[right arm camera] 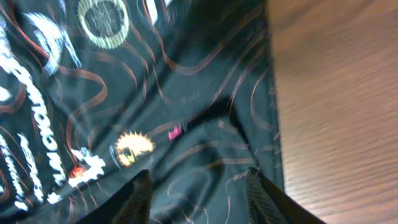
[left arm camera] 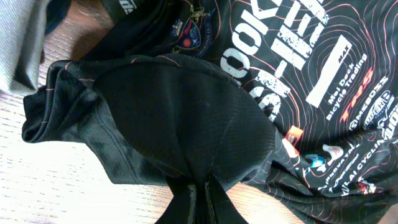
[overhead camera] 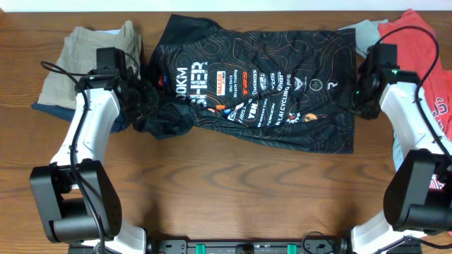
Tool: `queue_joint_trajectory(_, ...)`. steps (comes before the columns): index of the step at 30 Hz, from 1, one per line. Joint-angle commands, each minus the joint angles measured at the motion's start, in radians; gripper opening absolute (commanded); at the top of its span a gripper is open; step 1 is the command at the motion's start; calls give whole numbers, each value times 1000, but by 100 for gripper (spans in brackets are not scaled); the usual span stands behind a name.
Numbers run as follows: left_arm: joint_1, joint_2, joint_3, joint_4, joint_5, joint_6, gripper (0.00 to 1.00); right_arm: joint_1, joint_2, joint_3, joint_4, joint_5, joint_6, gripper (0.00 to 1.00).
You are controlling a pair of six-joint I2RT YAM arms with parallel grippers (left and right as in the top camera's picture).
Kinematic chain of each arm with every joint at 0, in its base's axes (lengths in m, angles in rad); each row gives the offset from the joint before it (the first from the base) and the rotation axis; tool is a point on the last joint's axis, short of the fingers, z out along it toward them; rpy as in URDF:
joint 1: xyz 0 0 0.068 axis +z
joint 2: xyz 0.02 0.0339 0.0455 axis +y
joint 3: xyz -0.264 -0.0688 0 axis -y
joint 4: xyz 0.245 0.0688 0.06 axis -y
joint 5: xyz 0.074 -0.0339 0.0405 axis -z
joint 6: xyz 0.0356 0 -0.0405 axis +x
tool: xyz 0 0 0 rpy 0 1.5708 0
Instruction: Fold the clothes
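Note:
The black jersey [overhead camera: 268, 88] with orange contour lines and sponsor logos lies spread across the middle of the wooden table. Its left sleeve is bunched into a lump [overhead camera: 164, 120]. My left gripper [overhead camera: 145, 99] is shut on that bunched fabric; in the left wrist view its fingers [left arm camera: 200, 198] pinch a fold of the black jersey [left arm camera: 186, 112]. My right gripper [overhead camera: 361, 99] hovers at the jersey's right edge. In the right wrist view its fingers [right arm camera: 199, 196] are spread open over the jersey [right arm camera: 155, 93], holding nothing.
Khaki shorts [overhead camera: 92, 49] on a navy garment lie at the far left, behind my left arm. A red T-shirt [overhead camera: 424, 49] and a grey one [overhead camera: 364, 32] lie at the far right. Bare wood [overhead camera: 233, 197] spans the front of the table.

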Motion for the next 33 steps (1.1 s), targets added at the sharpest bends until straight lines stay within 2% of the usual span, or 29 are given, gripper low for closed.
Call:
queue_joint_trajectory(1,-2,6,0,-6,-5,-8,6,34,-11,-80,17,-40,-14,60)
queue_joint_trajectory(3,-2,6,0,-6,-6,-8,6,39,-11,-133,52,-40,-14,66)
queue_joint_trajectory(10,-2,6,0,-11,-6,-8,6,39,-11,-250,206,-40,-14,68)
queue_joint_trajectory(20,-2,6,0,-10,-6,-5,6,40,-11,-267,340,-40,-14,67)
queue_joint_trajectory(31,-2,6,0,-10,-6,-5,6,40,-11,-273,381,31,-14,67)
queue_joint_trajectory(33,-2,6,0,-10,-6,-5,6,40,-11,-273,393,31,-14,60)
